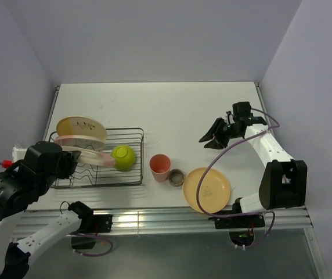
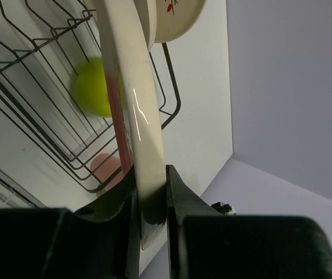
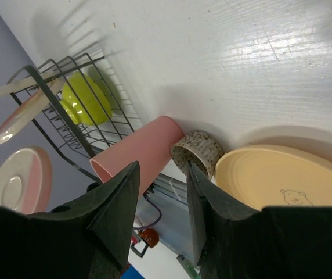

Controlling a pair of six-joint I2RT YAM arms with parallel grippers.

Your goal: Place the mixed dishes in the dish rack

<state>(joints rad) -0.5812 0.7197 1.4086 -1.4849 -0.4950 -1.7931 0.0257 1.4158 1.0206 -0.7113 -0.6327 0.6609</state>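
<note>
The dish rack (image 1: 132, 156) stands at the left. A cream plate with a sprig drawing (image 1: 80, 127) leans at its far left end, and a yellow-green bowl (image 1: 123, 157) lies in its right end. My left gripper (image 1: 73, 160) is shut on the rim of a cream-and-pink plate (image 1: 98, 158) and holds it tilted over the rack wires. The left wrist view shows that plate (image 2: 143, 116) edge-on between my fingers (image 2: 177, 200). A pink cup (image 1: 160, 166), a tiny grey-brown cup (image 1: 176, 176) and a yellow-orange plate (image 1: 206, 189) sit on the table. My right gripper (image 1: 212, 139) hangs open and holds nothing.
A pink rim (image 1: 76, 141) shows just under the sprig plate in the rack. The metal rail (image 1: 172, 218) runs along the table's near edge. Walls close the table at the back and on both sides. White tabletop (image 1: 172, 116) lies beyond the dishes.
</note>
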